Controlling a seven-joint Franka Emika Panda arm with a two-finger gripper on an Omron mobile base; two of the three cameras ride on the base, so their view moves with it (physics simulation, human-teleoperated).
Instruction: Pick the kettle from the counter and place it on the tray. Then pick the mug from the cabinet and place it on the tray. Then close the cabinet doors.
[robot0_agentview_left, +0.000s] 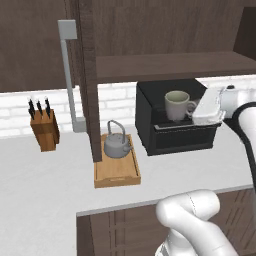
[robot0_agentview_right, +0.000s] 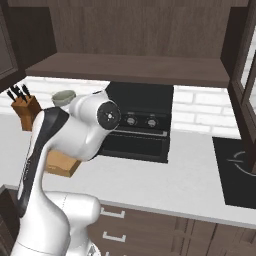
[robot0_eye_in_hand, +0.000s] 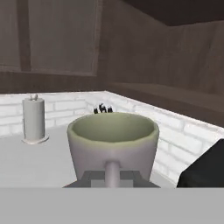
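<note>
The small pale grey-green cylindrical mug (robot0_agentview_left: 178, 104) is upright and held off the counter, in front of the upper part of the black box-shaped countertop oven (robot0_agentview_left: 172, 120) in the left base view. Its handle points toward my hand. In the hand view the mug (robot0_eye_in_hand: 113, 144) sits directly ahead of my two-finger gripper (robot0_eye_in_hand: 112, 178), whose dark tips close on the handle from both sides; I am clenched on the mug's handle. In the right base view the mug's rim (robot0_agentview_right: 63, 97) shows just past my white forearm.

The squat, rounded grey metal kettle (robot0_agentview_left: 116, 142), with its thin arched loop handle upright, stands in the shallow rectangular light wooden tray (robot0_agentview_left: 117, 173), toward the tray's far end. The front half of the tray is bare. The tray lies on the wide, flat light grey-white counter (robot0_agentview_left: 45, 185), just left of the oven and well below the mug.

The tall dark brown cabinet door (robot0_agentview_left: 88, 75) hangs open, edge-on to the left base camera, its lower end just beside the tray's far left corner; its long grey bar handle (robot0_agentview_left: 69, 75) runs vertically to its left. The dark brown wooden cabinet shelf (robot0_agentview_left: 170, 64) runs above the oven.

A wooden knife block with black-handled knives (robot0_agentview_left: 44, 127) stands on the counter well left of the tray. A white paper-towel roll on a stand (robot0_eye_in_hand: 34, 119) shows on the counter in the hand view.
</note>
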